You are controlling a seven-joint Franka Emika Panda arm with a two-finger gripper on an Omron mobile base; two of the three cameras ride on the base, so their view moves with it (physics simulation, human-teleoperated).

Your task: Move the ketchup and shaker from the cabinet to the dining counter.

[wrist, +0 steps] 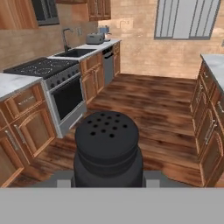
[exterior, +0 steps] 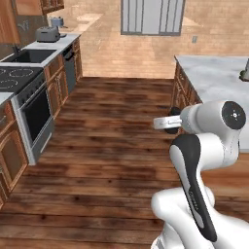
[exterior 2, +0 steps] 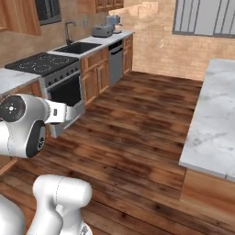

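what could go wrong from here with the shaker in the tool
The black shaker sits in the tool out over bare wood floor; its grip point is hidden, so a slip during travel would likely drop it to the floor. The marble dining counter lies off to the right, so a low swing could knock the shaker against its edge. The ketchup isn't visible, so a second trip probably remains.

Even, bright, shadowless, slightly soft render
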